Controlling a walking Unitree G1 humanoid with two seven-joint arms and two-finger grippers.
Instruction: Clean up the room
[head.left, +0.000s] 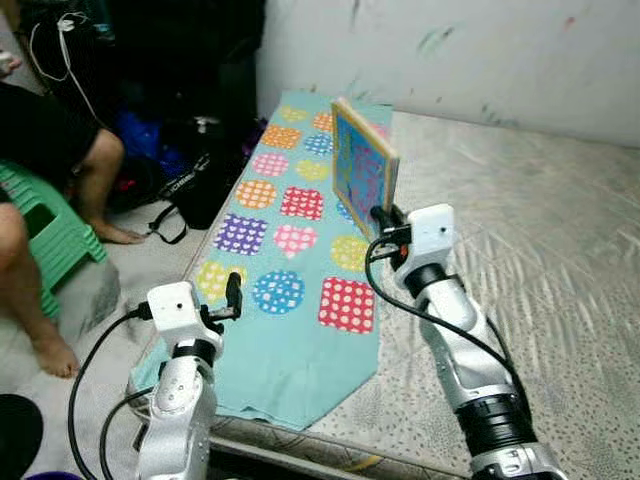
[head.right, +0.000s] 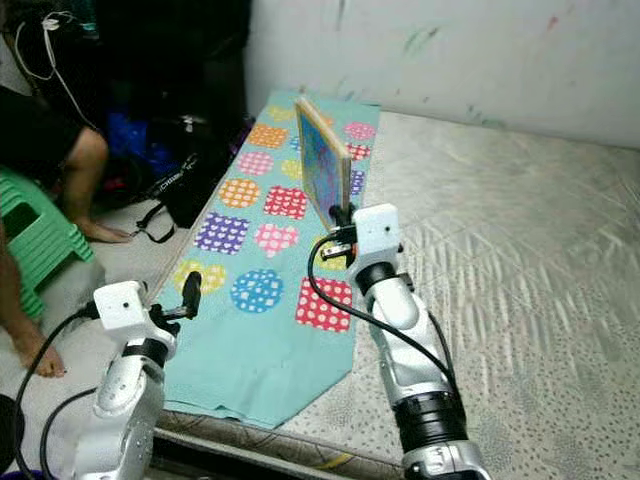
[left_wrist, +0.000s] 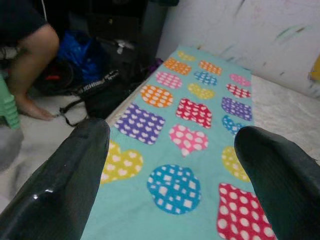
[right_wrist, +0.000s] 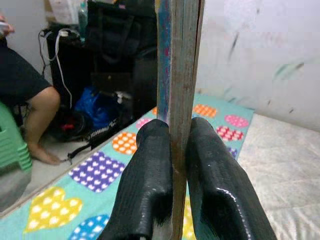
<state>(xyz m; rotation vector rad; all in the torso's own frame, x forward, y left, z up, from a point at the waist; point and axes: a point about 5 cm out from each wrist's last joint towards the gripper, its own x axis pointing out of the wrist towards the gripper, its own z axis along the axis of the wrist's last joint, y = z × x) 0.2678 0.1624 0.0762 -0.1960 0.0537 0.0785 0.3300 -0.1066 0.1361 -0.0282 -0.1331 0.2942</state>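
Observation:
My right gripper (head.left: 384, 216) is shut on a thin wood-framed board with a blue patterned face, holding it upright on edge above the mattress. In the right wrist view the board (right_wrist: 181, 60) stands pinched between both black fingers (right_wrist: 150, 175). A turquoise blanket (head.left: 290, 300) with coloured dotted hearts and squares lies along the mattress's left side. My left gripper (head.left: 233, 297) hovers open above the blanket's near left corner, fingers (left_wrist: 65, 175) wide apart with nothing between them.
The bare grey mattress (head.left: 540, 250) spreads to the right below a marked white wall (head.left: 480, 50). A person (head.left: 40, 170) sits on a green stool (head.left: 45, 235) at the left. Dark bags (head.left: 195, 165) and cables crowd the floor beside the bed.

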